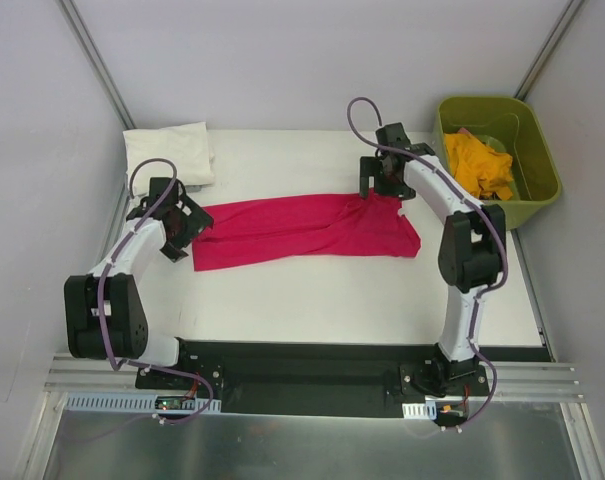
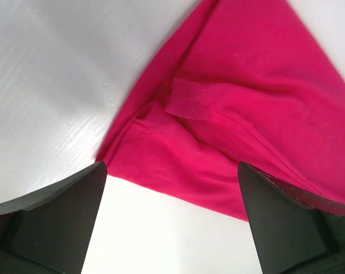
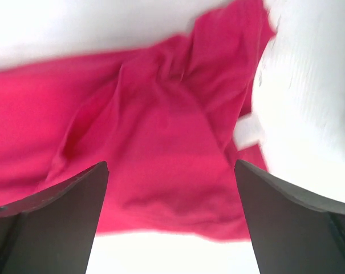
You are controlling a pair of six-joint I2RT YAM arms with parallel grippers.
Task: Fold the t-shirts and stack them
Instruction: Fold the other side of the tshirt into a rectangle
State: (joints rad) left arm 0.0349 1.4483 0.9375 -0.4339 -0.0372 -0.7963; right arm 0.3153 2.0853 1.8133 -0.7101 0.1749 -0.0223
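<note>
Working on the pink t-shirt (image 1: 302,232), prob. mid-fold: lying as a long flat strip across the middle of the table (image 1: 312,300), left to right, not yet folded small.

Starting near: seeing the left gripper (image 1: 177,232) at the strip's left end, fingers spread wide, holding nothing. In its wrist view, seeing a sleeve hem (image 2: 195,105) and a pink corner just ahead of the fingers, w/ bare table beside.

Going a bit farther back: seeing the right gripper (image 1: 382,185) over the strip's right end, also spread wide w/ nothing in it. In its wrist view, all blurry, making out only rumpled pink cloth below.

Guessing next: going down on one end, pinching all layers together, lifting, and bringing that end over to the other end. Needing a low, flat grab, bc of thin cloth lying right on the table. Needing every layer caught, or risking the fold falling open.

After that, prob. carrying it to the white t-shirt (image 1: 169,150), sitting folded at the far left corner, as the start of the stack. Leaving the orange t-shirt (image 1: 479,165) for later: bunched up inside the green bin (image 1: 542,195) by the far right corner.

Looking at the table: white, smooth, a bit shiny, w/ a black strip (image 1: 302,365) and a metal rail (image 1: 312,400) along the near edge. Looking at the room: plain pale walls (image 1: 312,60) closing in on the left, far and right sides.
</note>
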